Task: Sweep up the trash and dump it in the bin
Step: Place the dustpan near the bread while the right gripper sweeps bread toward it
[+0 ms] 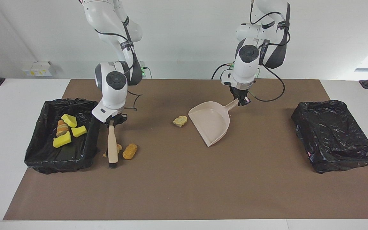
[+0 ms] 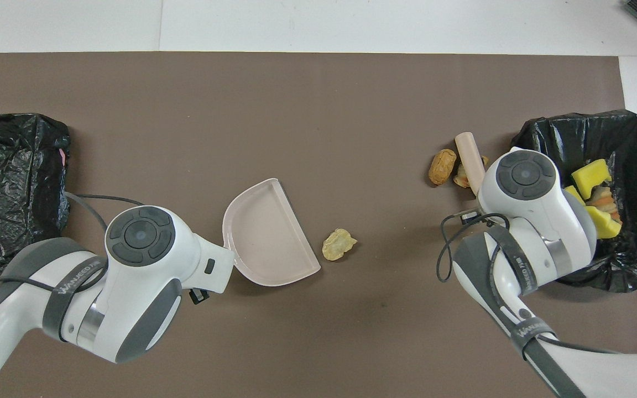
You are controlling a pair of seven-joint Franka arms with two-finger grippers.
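My right gripper [image 1: 113, 121] is shut on the top of the beige-handled brush [image 1: 112, 145], whose dark bristles point down at the mat beside the bin [image 1: 43, 150]. An orange trash chunk [image 1: 129, 151] lies next to the brush, and a tan scrap [image 1: 119, 147] is partly hidden by the handle. My left gripper [image 1: 242, 101] is shut on the handle of the beige dustpan [image 1: 210, 121]. The pan's mouth faces a yellowish scrap [image 1: 180, 121] lying just beside it. In the overhead view both grippers are hidden under their wrists; the brush [image 2: 469, 157], the dustpan [image 2: 266, 240] and the yellowish scrap [image 2: 339, 244] show.
The bin at the right arm's end holds several yellow sponge pieces and a striped chunk [image 1: 63, 129]. A second bin [image 1: 334, 137] lined with a black bag stands at the left arm's end. A brown mat [image 1: 184, 188] covers the table.
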